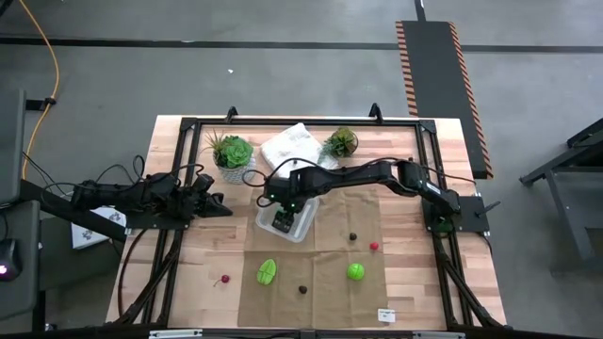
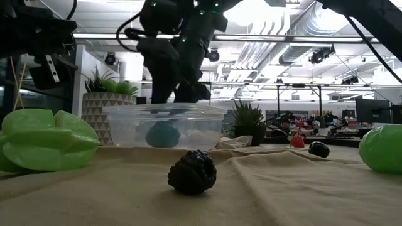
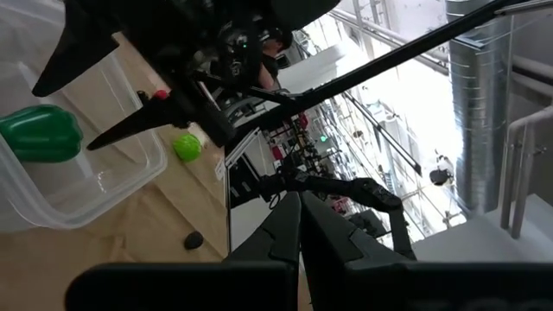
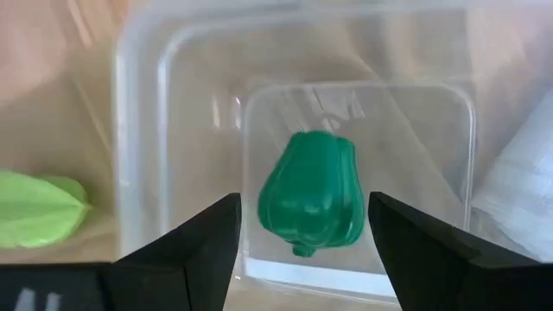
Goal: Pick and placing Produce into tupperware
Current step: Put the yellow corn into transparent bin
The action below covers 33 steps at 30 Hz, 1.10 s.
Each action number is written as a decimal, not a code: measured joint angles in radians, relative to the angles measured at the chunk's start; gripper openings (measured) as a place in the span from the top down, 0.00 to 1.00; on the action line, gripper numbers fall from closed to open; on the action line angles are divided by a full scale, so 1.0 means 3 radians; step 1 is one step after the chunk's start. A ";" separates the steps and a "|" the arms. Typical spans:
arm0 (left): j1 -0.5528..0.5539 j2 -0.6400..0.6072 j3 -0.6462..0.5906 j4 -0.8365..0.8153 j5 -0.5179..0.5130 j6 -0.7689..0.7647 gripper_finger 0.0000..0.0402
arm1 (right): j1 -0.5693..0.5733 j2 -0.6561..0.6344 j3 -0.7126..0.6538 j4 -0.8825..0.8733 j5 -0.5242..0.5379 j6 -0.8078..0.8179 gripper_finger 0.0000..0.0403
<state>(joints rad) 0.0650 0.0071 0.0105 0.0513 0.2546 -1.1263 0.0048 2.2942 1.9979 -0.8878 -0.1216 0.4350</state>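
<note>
Wooden tabletop (image 1: 188, 254) carries a tan cloth (image 1: 330, 273) at its centre, with two potted plants (image 1: 232, 153) and a white plastic bag (image 1: 292, 146) along the far edge. My right gripper (image 4: 302, 229) hangs directly over the tupperware (image 1: 287, 218), which sits on the far left part of the cloth, just in front of the bag. Its fingers (image 4: 194, 242) are spread apart and hold nothing; between them the right wrist view shows a dark green pepper (image 4: 309, 194) lying on the floor of the tupperware, clear of both fingers. My left gripper (image 1: 212, 202) waits near the left edge of the tabletop, beside the left plant, and its fingers are shut. Loose produce lies on the cloth nearer the front edge: a light green star-shaped fruit (image 1: 268, 272), a round green fruit (image 1: 356, 272), a dark brown bumpy berry (image 2: 192, 171), another small dark piece (image 1: 352, 237) and a small red piece (image 1: 374, 247). One more red piece (image 1: 224, 280) lies on bare wood, left of the cloth.
</note>
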 joint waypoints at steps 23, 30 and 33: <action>0.0000 -0.0001 0.0000 0.0001 0.0027 0.0019 1.00 | -0.0089 -0.0753 0.0164 -0.0209 0.0547 0.0247 0.39; -0.0001 -0.0001 0.0000 0.0002 0.0026 0.0024 1.00 | -0.0207 -0.0937 0.0164 -0.0668 0.0834 0.0899 0.39; -0.0001 -0.0001 -0.0001 0.0002 0.0026 0.0024 1.00 | -0.0295 -0.0947 0.0164 -0.0800 0.0850 0.0993 0.39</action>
<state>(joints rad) 0.0648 0.0067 0.0102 0.0518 0.2625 -1.1191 -0.0838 2.0102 2.0470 -1.1279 0.1335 0.7329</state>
